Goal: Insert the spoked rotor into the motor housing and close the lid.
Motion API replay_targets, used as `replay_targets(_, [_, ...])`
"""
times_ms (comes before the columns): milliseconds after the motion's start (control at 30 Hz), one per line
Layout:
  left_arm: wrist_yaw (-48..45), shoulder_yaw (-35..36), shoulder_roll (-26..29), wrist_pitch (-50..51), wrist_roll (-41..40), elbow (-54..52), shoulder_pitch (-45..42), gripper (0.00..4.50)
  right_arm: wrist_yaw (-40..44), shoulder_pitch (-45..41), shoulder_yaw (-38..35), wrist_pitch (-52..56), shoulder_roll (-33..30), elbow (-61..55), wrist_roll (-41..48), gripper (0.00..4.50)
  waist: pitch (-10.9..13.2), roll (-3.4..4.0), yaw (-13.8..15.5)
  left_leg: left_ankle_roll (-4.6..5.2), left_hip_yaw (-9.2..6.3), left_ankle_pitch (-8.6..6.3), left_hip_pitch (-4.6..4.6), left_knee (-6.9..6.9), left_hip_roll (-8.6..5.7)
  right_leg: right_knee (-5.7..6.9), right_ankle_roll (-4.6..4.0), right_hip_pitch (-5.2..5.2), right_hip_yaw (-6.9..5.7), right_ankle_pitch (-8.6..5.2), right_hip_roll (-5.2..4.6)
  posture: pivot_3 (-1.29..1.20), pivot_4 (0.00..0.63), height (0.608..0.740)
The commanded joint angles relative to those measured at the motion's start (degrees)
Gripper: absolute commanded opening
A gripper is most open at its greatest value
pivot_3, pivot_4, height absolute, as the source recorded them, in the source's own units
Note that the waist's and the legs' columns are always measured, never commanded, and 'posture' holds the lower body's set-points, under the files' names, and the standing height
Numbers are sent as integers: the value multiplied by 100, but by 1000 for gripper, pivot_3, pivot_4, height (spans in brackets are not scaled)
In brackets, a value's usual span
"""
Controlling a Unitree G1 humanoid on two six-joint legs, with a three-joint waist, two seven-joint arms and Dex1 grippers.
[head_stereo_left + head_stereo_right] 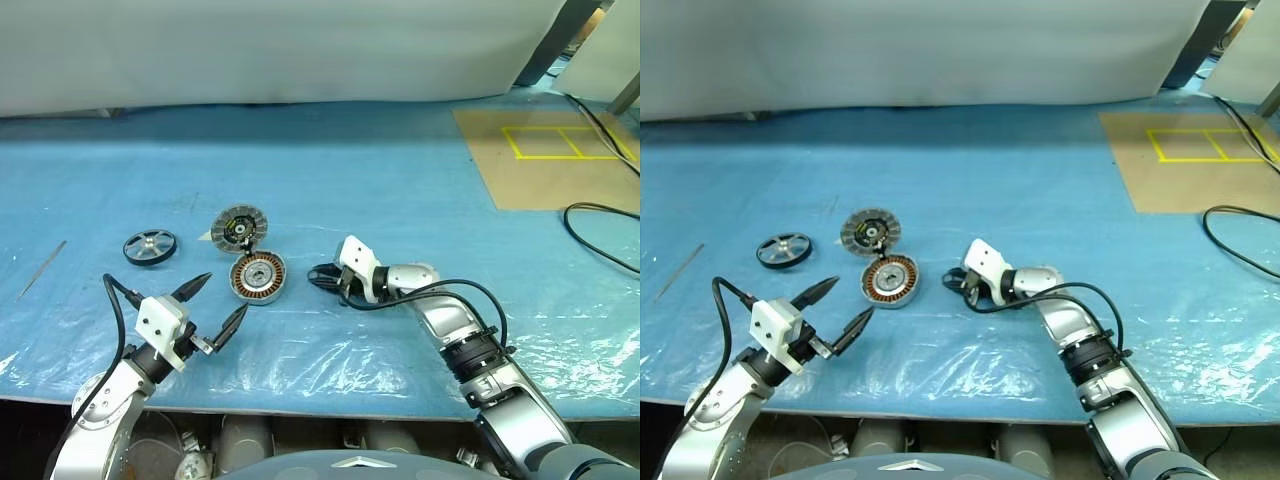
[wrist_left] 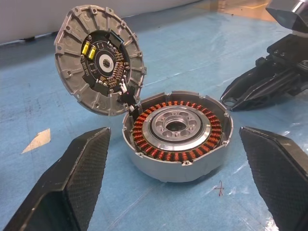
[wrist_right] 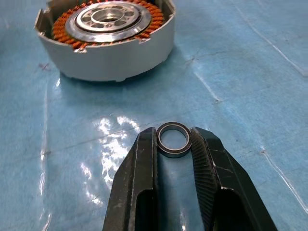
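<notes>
— Spoked rotor?
— Beyond the left end effector, whose fingers gape before the motor housing, lid up.
— Right end effector?
— Clamped on a small bearing ring beside the housing.

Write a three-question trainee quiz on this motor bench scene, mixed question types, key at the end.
1. True or false: the ribbed grey hinged lid is closed over the round metal motor housing with copper windings.
2. What does the right gripper pinch? A) small dark metal ring B) dark-rimmed spoked rotor C) a cable
3. Fill in: the left gripper stands ____, holding nothing.

Key: 1 false, the lid stands open. 2 A; the rotor lies on the blue plastic-covered table, left of the housing. 3 open.
</notes>
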Motion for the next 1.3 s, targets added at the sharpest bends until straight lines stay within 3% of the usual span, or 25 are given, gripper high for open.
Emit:
replay_targets(33, [-6,178,88,-50,-57,-151,5,4500,-15,-392,-387,176,236,-168,473,599,1,1,-4,0,0,0,-3,0,0,1,0,-4,0,0,0,0,150,740])
replay_targets(200, [-17,221,100,-75,-84,-150,36,4500,234,-899,-335,544,419,-443,714,599,1,1,-4,0,0,0,-10,-2,1,3,-2,-12,0,0,1,0,150,740])
replay_targets(467, [-32,233,40,-224,-51,-53,123,4500,599,-1174,528,1204,522,-722,503,599,1,1,1,-2,-3,0,-16,-7,0,-1,-1,-13,-5,0,2,0,150,740])
replay_targets(867, [67,211,-14,-216,-37,-224,279,4500,394,-1622,1029,542,950,356,-162,599,1,1,-5,-15,-2,8,-20,-3,2,1,-2,-17,-3,-1,1,0,150,740])
replay_targets(1300, [168,206,-32,-199,-27,-323,402,4500,388,-1753,1009,145,1099,1015,-394,599,1,1,-5,-17,-1,10,-27,-2,3,5,-3,-26,-3,0,0,0,150,740])
